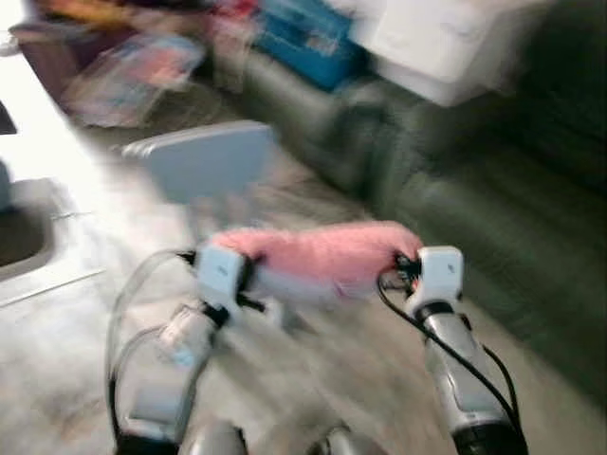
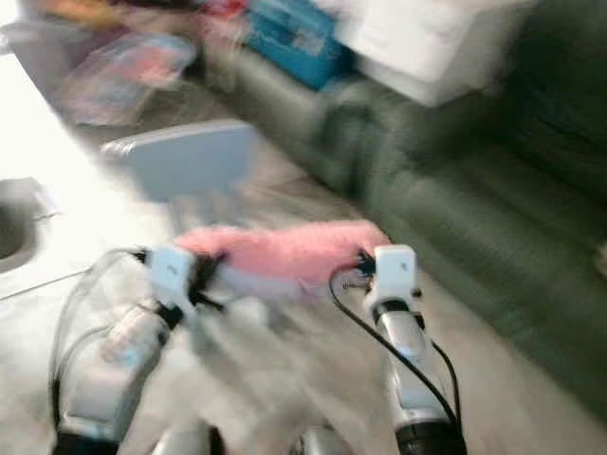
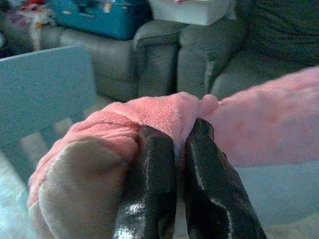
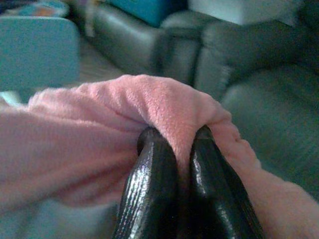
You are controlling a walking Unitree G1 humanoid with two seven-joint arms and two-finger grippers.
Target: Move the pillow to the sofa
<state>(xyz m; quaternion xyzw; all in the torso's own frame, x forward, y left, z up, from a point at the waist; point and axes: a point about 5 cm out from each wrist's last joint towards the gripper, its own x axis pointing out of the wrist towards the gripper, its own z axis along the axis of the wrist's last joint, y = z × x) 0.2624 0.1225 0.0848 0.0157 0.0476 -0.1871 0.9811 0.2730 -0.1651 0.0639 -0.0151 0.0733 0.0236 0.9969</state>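
Note:
A fluffy pink pillow (image 1: 322,254) hangs in the air between my two arms, above the floor. My left gripper (image 3: 178,144) is shut on a fold of the pillow (image 3: 149,114) at its left end. My right gripper (image 4: 182,142) is shut on a pinch of the pillow (image 4: 149,104) at its right end. The dark green sofa (image 1: 493,218) stands just ahead and to the right, its seat cushions a short way beyond the pillow. The head views are blurred.
A small light-blue chair (image 1: 204,161) stands just behind the pillow on the left. A blue case (image 1: 308,38) and a white box (image 1: 446,43) sit on the sofa's far end. Colourful clutter (image 1: 133,66) lies at the back left. Pale floor (image 1: 313,370) lies under my arms.

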